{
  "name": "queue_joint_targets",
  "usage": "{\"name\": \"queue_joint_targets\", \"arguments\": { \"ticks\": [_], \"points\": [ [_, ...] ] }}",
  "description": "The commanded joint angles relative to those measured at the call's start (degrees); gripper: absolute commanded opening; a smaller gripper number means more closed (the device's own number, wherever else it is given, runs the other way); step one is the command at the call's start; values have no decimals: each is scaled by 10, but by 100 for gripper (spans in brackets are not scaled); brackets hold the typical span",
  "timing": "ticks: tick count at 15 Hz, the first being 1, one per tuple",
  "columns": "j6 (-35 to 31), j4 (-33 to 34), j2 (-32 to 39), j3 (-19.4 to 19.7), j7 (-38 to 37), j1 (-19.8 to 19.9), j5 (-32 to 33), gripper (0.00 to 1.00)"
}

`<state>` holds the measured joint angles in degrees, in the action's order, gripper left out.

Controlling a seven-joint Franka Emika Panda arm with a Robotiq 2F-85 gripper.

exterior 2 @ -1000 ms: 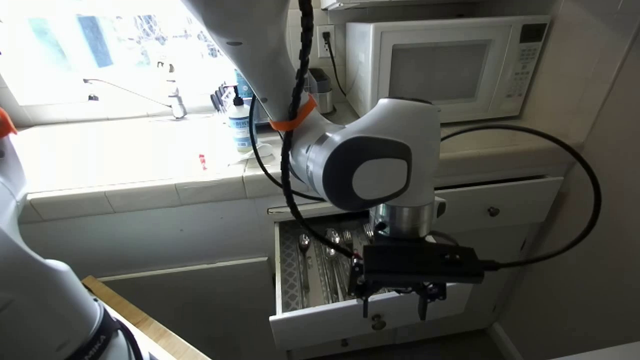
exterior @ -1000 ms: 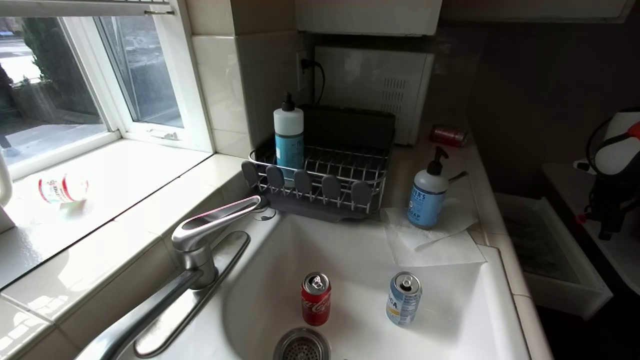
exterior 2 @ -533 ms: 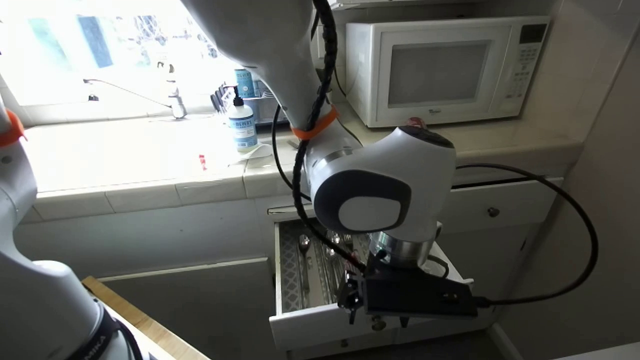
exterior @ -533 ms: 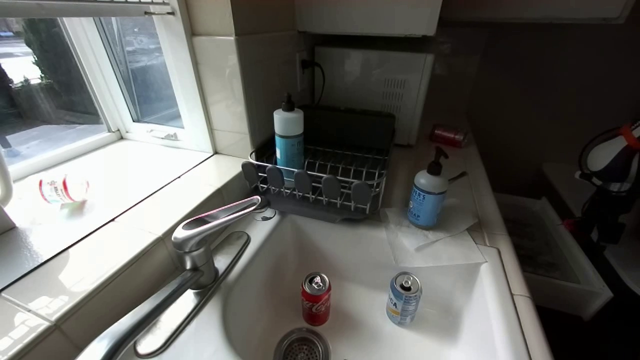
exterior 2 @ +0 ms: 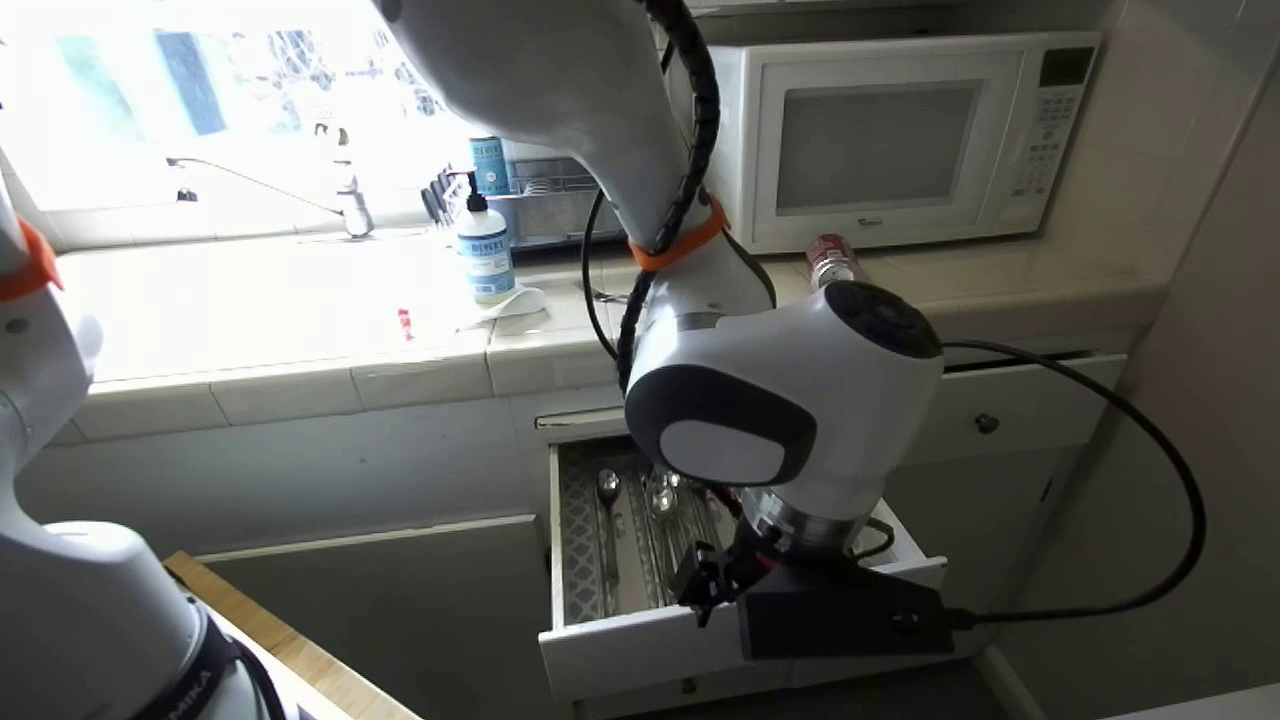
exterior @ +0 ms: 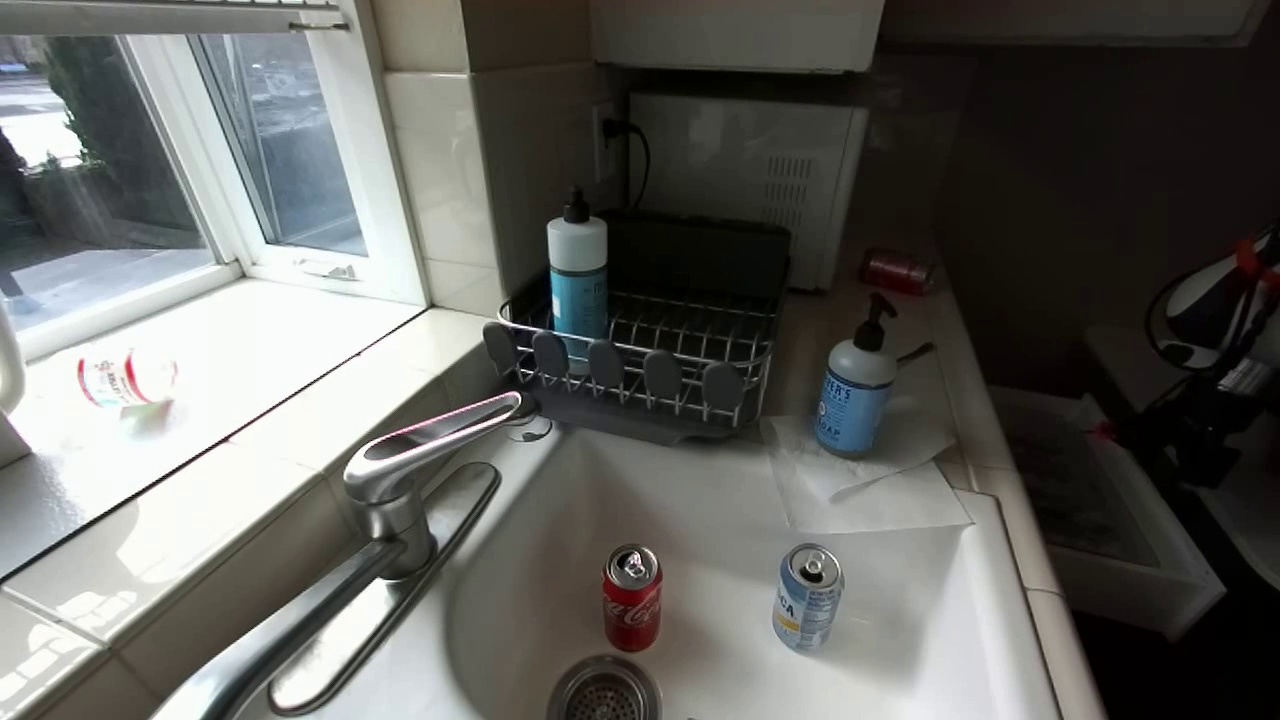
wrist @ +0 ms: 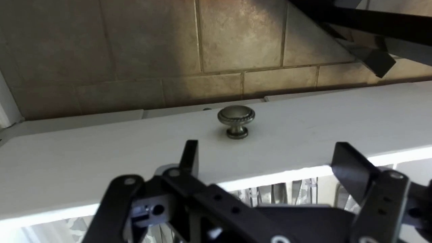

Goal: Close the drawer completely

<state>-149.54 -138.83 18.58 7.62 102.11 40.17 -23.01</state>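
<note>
Under the counter, the drawer stands well out, so I judge the closing push is left to do. I have the arm bent downward, gripper at the drawer's front edge, fingers spread apart; whether they touch the front I cannot tell.
</note>
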Motion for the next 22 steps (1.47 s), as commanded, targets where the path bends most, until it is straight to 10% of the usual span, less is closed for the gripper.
{"name": "queue_joint_targets", "arguments": {
  "ticks": [1,22],
  "points": [
    [-14,13,20,-17,57,21,-47,100],
    [2,-18,22,-59,257,41,-263,100]
  ]
}}
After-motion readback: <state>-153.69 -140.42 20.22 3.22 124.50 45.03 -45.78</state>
